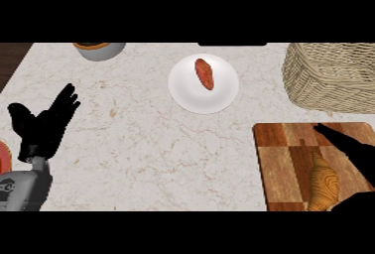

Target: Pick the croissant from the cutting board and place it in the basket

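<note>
Counter [147,149]: pale marble-patterned stone with fine brown veins filled nearly the whole view; a strip of dark wood showed past its upper left corner, and nothing of the room beyond could be seen.
Basket [330,79]: woven, straw-coloured, it stood at the upper right, cut off by the view's right edge; no croissant showed in the part I could see.
Cutting board [282,163]: checkered brown wood, it lay at the lower right, just below the basket but apart from it.
Plate [204,83]: white and round, it sat near the top centre, well apart from the board, and carried a reddish-orange oblong food [204,73].
My left hand [45,124]: it rested at the left edge, fingers straight and spread, holding nothing.
My right hand [351,149]: it lay over the board's right part, fingers extended toward the basket, just beside the croissant; whether it touched the pastry I could not tell, but nothing was curled round it.
Croissant [324,186]: golden and ridged, it lay on the board near its lower edge.
Bowl [99,49]: grey, with something orange inside, it was cut off at the top left.
Progress: by my judgement nothing was yet done; grasp, lift, carry and placement all remained.
</note>
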Tool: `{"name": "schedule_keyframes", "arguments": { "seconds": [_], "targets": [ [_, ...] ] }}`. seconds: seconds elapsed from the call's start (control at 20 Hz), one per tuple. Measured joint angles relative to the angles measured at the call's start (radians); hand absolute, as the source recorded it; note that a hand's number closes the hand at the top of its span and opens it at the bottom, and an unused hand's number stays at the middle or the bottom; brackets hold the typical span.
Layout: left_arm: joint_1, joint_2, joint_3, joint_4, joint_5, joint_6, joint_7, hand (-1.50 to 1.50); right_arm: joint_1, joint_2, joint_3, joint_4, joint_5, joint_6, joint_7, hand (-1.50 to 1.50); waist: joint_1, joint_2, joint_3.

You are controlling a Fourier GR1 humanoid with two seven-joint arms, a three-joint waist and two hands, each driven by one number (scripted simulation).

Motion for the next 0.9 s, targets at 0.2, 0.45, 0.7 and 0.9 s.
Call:
{"name": "schedule_keyframes", "arguments": {
  "seconds": [0.2, 0.45, 0.7, 0.9],
  "targets": [
    [0.023, -0.005, 0.016, -0.025, -0.008, -0.019, 0.007, 0.00, -0.019, 0.006, -0.016, 0.057, 0.038, -0.002, -0.051, -1.50, 0.001, 0.000, 0.000],
    [-0.001, 0.002, 0.053, -0.007, -0.012, -0.050, 0.018, 0.00, 0.006, 0.014, -0.054, 0.056, 0.051, 0.024, -0.103, -1.50, -0.002, -0.001, 0.000],
    [0.005, -0.020, 0.056, -0.029, -0.033, -0.049, 0.035, 0.00, 0.011, 0.021, -0.080, 0.063, 0.046, 0.064, -0.159, -1.50, -0.001, -0.001, 0.000],
    [0.004, -0.030, 0.068, -0.014, -0.045, -0.058, 0.020, 0.00, 0.045, 0.040, -0.086, 0.043, 0.061, 0.073, -0.203, -1.50, -0.002, -0.001, -0.001]
  ]
}}
